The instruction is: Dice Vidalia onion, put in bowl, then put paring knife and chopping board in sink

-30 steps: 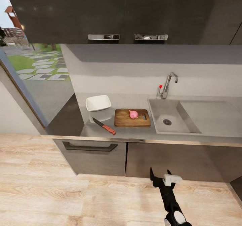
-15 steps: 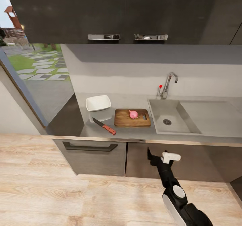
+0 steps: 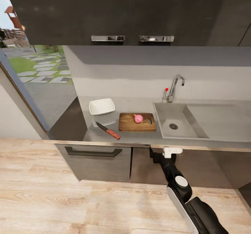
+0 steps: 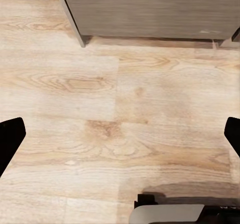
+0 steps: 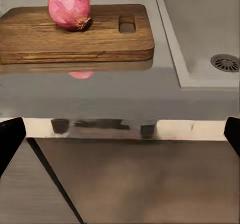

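The pink-red Vidalia onion [image 3: 138,118] [image 5: 69,7] rests on the brown chopping board [image 3: 130,123] [image 5: 60,39], which lies on the grey countertop [image 3: 136,136] just left of the sink [image 3: 174,117] [image 5: 200,29]. The paring knife [image 3: 108,130] with its red-orange handle lies left of the board, in front of the white bowl [image 3: 101,106]. My right gripper [image 3: 157,153] is raised at the counter's front edge, below the board's right end, its fingers [image 5: 10,139] spread wide and empty. My left gripper's fingers [image 4: 10,139] are also wide apart, over the wooden floor.
Dark cabinet fronts [image 3: 94,161] stand under the countertop, and dark wall cabinets [image 3: 132,14] hang above. The chrome tap [image 3: 174,87] rises behind the sink basin, with the drainboard [image 3: 219,117] to its right. A window [image 3: 38,73] is at the left. Wood floor [image 3: 69,206] lies before the cabinets.
My right arm has risen and reached forward from near the floor up to the counter's front edge. The onion, board, knife and bowl have stayed in place.
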{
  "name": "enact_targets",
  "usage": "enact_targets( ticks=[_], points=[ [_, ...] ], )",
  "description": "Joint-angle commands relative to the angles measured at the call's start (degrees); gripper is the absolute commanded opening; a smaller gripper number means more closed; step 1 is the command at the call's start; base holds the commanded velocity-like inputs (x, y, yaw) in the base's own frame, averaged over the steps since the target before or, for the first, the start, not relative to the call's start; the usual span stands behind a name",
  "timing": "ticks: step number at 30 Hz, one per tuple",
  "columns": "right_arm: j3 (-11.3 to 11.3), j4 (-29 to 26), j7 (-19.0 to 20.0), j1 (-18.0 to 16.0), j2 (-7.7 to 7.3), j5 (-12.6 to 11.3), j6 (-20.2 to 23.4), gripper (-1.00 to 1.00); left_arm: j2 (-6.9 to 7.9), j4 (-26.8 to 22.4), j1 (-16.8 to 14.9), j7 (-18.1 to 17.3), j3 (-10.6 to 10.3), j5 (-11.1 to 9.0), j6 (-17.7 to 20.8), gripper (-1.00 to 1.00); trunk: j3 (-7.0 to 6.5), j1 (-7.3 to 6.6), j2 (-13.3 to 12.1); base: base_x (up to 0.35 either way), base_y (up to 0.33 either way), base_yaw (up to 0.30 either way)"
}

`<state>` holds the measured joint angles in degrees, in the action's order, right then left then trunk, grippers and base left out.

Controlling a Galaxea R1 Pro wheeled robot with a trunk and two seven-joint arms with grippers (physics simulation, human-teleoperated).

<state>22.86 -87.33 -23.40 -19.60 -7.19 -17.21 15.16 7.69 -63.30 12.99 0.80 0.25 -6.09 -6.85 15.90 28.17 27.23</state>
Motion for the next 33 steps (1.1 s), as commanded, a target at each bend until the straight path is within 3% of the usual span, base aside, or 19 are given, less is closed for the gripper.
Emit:
enact_targets(
  ticks=[1,4,8,11,12,16,22,28,33],
  points=[
    [0.2,-0.1,-0.5,-1.4,0.1,-0.3,2.1,1.0,0.04,-0.1,0.0,0.1,-0.1,-0.6,-0.1,1.0,0.09,0.03,0.1,0.0,0.0,0.0],
    [0.2,-0.1,-0.5,-3.7,0.95,-0.2,5.8,1.0,0.04,-0.2,0.0,0.1,-0.1,-0.6,-0.1,1.0,0.09,0.03,0.1,0.0,0.0,0.0],
    [0.2,-0.1,-0.4,-6.2,3.66,0.6,9.9,1.0,0.03,-0.3,0.0,0.1,-0.1,-0.6,-0.1,1.0,0.09,0.03,0.1,0.0,0.0,0.0],
    [0.2,0.0,-0.4,-7.4,5.79,2.7,12.3,1.0,0.02,-0.3,0.0,0.1,-0.1,-0.6,-0.1,1.0,0.09,0.03,0.1,0.0,0.002,0.0],
    [0.2,0.0,-0.2,-8.0,8.16,5.4,14.2,1.0,0.0,-0.3,0.0,0.1,-0.1,-0.6,-0.1,1.0,0.09,0.03,0.1,0.034,0.117,0.0],
    [0.2,0.0,0.2,-8.2,10.36,7.2,16.5,1.0,0.02,-0.5,0.0,0.1,-0.1,-0.6,-0.1,1.0,0.09,0.03,0.1,0.103,0.188,0.0],
    [0.2,0.0,2.4,-8.3,10.8,7.3,19.0,1.0,0.02,-0.5,0.0,0.1,-0.1,-0.6,-0.1,1.0,0.09,0.03,0.1,0.177,0.247,0.0],
    [0.2,0.1,9.4,-8.3,10.58,7.5,19.7,1.0,0.01,-0.4,0.0,0.1,-0.1,-0.6,-0.1,1.0,0.09,0.03,0.1,0.19,0.258,0.0],
    [0.1,0.1,11.7,-8.3,10.34,7.3,19.7,1.0,0.04,-0.4,0.0,0.1,-0.1,-0.7,-0.1,1.0,0.09,0.03,0.1,0.192,0.259,0.0]
  ],
)
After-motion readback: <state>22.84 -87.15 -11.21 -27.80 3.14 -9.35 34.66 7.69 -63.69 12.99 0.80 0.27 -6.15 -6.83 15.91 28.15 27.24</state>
